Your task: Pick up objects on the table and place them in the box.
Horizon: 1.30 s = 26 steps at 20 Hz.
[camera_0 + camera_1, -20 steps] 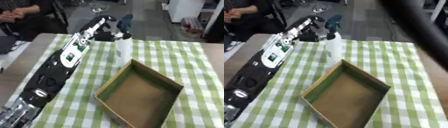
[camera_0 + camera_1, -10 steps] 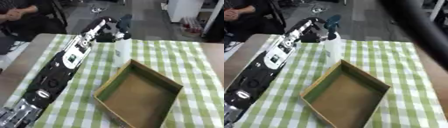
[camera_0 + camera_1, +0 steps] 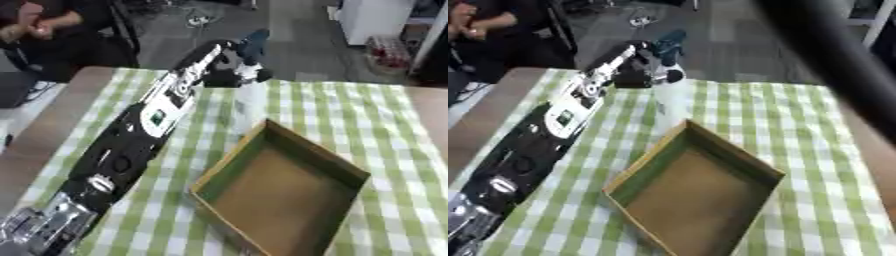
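Fingers of left hand (image 3: pixel 229 75) are still open at neck of white spray bottle with blue trigger head (image 3: pixel 249 102), upright just behind open brown cardboard box (image 3: pixel 280 192). Bottle should be lifted straight, clearing box's rim.

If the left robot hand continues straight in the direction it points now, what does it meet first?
Most likely the spray bottle: the left robot hand is already at its neck, under the blue trigger head, though depth there is unclear.
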Motion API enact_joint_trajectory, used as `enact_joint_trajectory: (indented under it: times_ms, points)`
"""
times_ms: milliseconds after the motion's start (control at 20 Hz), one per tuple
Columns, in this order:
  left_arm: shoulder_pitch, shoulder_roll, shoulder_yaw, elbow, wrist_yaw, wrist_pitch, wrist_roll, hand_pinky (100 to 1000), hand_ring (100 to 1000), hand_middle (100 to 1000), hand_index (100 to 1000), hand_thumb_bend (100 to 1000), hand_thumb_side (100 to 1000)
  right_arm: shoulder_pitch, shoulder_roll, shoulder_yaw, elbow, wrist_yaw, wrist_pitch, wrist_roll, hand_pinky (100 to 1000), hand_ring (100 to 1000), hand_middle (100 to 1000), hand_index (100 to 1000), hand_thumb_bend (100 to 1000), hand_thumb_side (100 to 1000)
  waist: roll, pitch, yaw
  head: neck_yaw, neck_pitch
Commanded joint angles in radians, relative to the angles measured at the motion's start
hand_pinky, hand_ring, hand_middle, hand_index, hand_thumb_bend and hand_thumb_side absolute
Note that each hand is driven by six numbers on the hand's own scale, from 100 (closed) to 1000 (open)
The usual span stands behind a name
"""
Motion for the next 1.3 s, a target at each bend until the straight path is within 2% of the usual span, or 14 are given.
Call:
enact_joint_trajectory:
  times_ms: [50,700,1250,1300]
  points:
    - [-0.026,-0.004,0.002,0.007,-0.018,0.003,0.003,584,802,869,886,728,766,-0.012,-0.018,-0.004,-0.013,0.0,0.001,0.002,374,488,507,742,215,989,-0.002,-0.01,0.0,0.016,-0.003]
    - [-0.038,-0.069,0.009,0.065,-0.127,0.012,0.035,593,810,871,886,710,758,-0.013,-0.017,-0.003,-0.013,0.001,0.002,0.002,374,488,507,741,216,989,-0.004,-0.01,0.0,0.016,-0.005]
    - [-0.042,-0.085,0.006,0.081,-0.15,0.01,0.04,610,820,882,890,713,766,-0.013,-0.017,-0.002,-0.013,0.001,0.004,0.002,374,488,507,741,215,990,-0.004,-0.01,0.0,0.017,-0.016]
    - [-0.043,-0.086,0.006,0.084,-0.153,0.011,0.039,633,839,890,897,717,769,-0.013,-0.017,-0.002,-0.013,0.001,0.004,0.003,374,488,507,741,215,990,-0.004,-0.01,0.0,0.018,-0.017]
